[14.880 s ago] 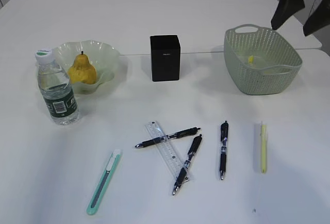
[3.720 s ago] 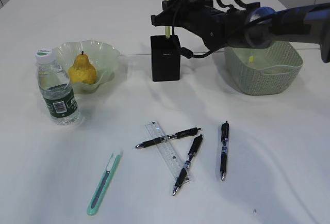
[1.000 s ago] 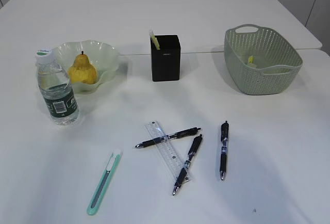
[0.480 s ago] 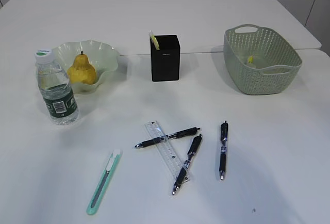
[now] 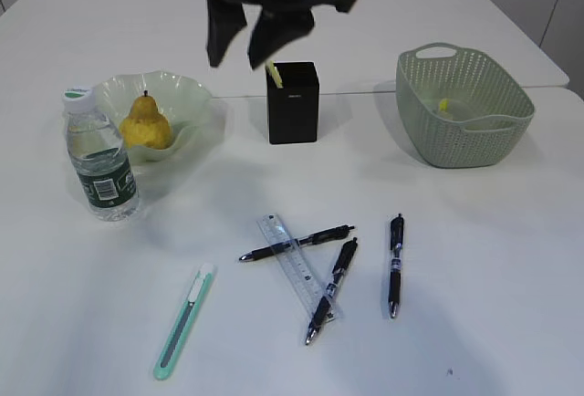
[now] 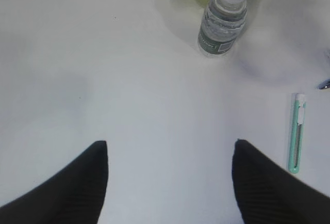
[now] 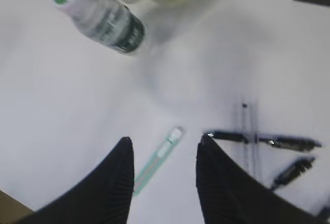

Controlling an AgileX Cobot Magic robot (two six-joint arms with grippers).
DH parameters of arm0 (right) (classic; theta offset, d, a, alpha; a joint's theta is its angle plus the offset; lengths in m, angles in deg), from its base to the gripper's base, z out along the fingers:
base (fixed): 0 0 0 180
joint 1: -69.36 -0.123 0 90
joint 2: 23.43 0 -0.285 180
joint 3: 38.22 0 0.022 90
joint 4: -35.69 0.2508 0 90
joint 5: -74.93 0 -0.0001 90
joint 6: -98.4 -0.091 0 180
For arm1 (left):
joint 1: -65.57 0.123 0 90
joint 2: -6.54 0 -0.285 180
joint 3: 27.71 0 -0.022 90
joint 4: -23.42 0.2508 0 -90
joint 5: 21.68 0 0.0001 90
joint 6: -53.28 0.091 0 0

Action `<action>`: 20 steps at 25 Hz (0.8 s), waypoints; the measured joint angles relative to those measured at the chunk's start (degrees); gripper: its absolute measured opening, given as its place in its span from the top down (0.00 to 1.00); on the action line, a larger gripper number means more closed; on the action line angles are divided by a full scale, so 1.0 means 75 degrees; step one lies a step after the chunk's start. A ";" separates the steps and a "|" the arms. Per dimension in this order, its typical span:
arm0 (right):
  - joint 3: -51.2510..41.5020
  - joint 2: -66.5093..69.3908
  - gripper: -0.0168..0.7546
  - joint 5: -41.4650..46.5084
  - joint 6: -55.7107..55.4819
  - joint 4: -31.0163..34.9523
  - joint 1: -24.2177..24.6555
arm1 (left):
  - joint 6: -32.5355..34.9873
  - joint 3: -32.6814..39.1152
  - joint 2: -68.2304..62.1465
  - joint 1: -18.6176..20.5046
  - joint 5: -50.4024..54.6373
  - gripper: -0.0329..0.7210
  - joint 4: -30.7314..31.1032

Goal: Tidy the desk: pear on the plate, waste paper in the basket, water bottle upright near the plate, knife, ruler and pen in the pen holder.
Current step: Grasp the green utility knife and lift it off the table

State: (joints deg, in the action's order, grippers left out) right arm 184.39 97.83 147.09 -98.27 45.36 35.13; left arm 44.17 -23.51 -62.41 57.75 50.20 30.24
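Observation:
The pear (image 5: 146, 123) lies on the pale green plate (image 5: 189, 88), and the water bottle (image 5: 100, 159) stands upright beside it. A yellow pen (image 5: 272, 71) sticks out of the black pen holder (image 5: 292, 104). The teal knife (image 5: 185, 321), the clear ruler (image 5: 297, 273) and three black pens (image 5: 394, 264) lie on the table in front. My right gripper (image 5: 234, 60) hangs open and empty, high up and left of the holder; the knife (image 7: 154, 167) shows far below between its fingers (image 7: 116, 182). My left gripper (image 6: 169, 142) is open over bare table, short of the bottle (image 6: 224, 17).
The green basket (image 5: 511, 113) stands at the back right with a small yellow scrap of waste paper (image 5: 443, 104) inside. A table seam runs behind the holder. In the right wrist view two pens (image 7: 263, 140) cross the ruler (image 7: 247, 131).
My right gripper, gone from the exterior view half a second ago, has swung back in at the top, left of the pen holder. The yellow pen has moved from the table into the holder; nothing else on the table has moved.

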 joint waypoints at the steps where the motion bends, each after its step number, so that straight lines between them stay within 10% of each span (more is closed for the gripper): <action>1: -0.0356 -0.0098 0.54 0.0000 -0.0139 -0.0103 0.0000 | 0.0000 0.0000 0.0000 0.0000 0.0000 0.26 0.0000; 20: -0.3148 0.0618 0.54 -0.0930 -0.2130 0.1104 -0.0450 | 0.0012 -0.0012 0.0000 0.0000 0.0018 0.26 0.0000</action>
State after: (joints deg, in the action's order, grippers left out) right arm 160.77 102.46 140.11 -114.25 53.64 31.76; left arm 44.26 -23.60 -62.41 57.75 50.33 30.24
